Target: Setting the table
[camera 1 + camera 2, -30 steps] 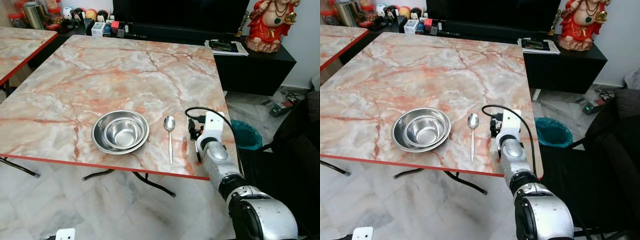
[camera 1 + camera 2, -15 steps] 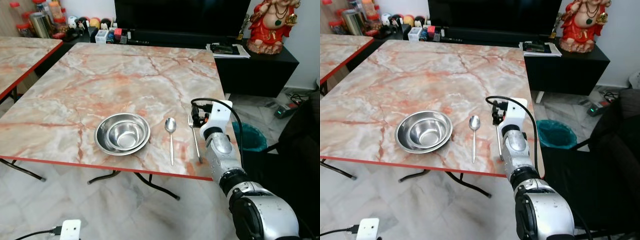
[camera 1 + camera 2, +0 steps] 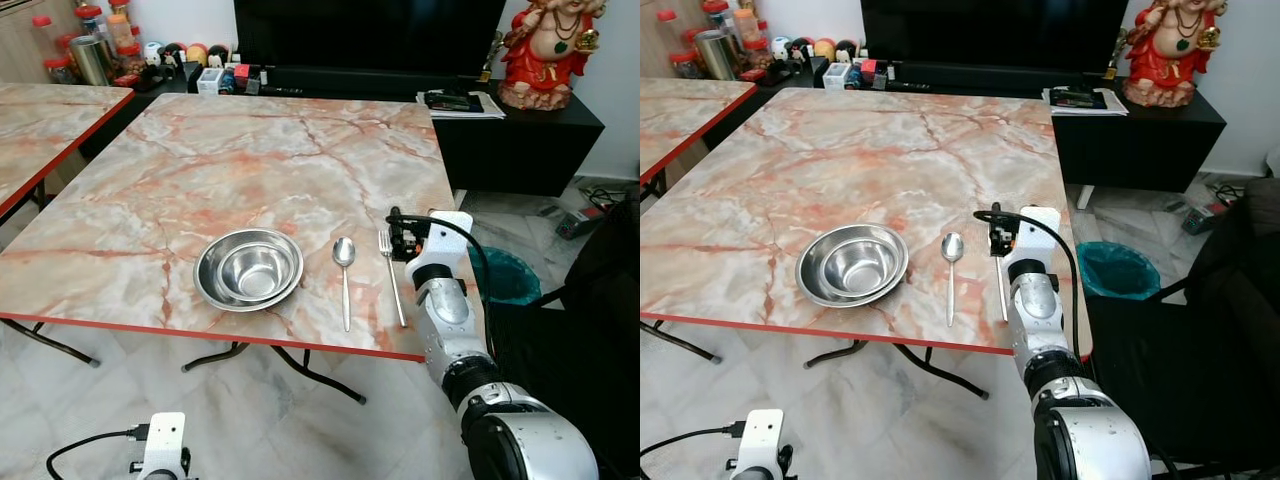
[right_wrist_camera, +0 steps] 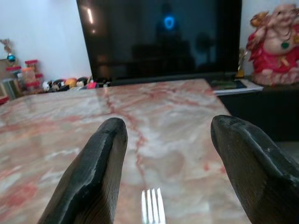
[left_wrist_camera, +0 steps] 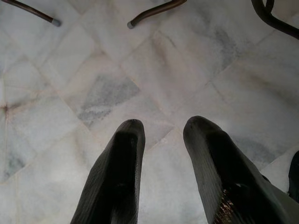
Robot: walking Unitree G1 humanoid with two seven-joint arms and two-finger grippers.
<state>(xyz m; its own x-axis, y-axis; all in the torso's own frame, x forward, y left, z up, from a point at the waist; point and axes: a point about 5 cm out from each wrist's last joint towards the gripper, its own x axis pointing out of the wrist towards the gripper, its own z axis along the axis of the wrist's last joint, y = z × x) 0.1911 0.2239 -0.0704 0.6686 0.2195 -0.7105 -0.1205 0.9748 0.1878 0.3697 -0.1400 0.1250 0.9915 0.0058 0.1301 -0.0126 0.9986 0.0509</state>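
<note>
The right end effector (image 4: 163, 163) hovers low over the near right part of the counter (image 3: 250, 170), its two black fingers (image 4: 91, 172) spread wide with nothing between them. In the right wrist view the tines of the fork (image 4: 153, 205) show on the marble just below the gap. From the head views the fork (image 3: 392, 275) lies flat on the counter just left of the silver right arm, tines pointing far, handle running toward the near red edge. The fingers are apart from it and clear of the counter itself.

Just left of the fork lies the spoon (image 3: 344, 272), parallel to it, its round end at the far side. Left of the spoon, near but not touching, sit the bowls (image 3: 249, 269), a smaller steel one nested inside a larger one.

The left end effector (image 5: 161, 140) hangs low, pointing at the pale marble floor (image 5: 140, 70), its fingers somewhat parted and holding nothing.

Beyond the counter's far edge is a dark TV (image 3: 370, 35) on a low black cabinet (image 3: 520, 130), with a red statue (image 3: 552, 50) at the cabinet's right end. A second counter (image 3: 45, 125) of the same marble stands at the far left. A teal bin (image 3: 502, 275) sits on the floor to the right, beside the arm.
</note>
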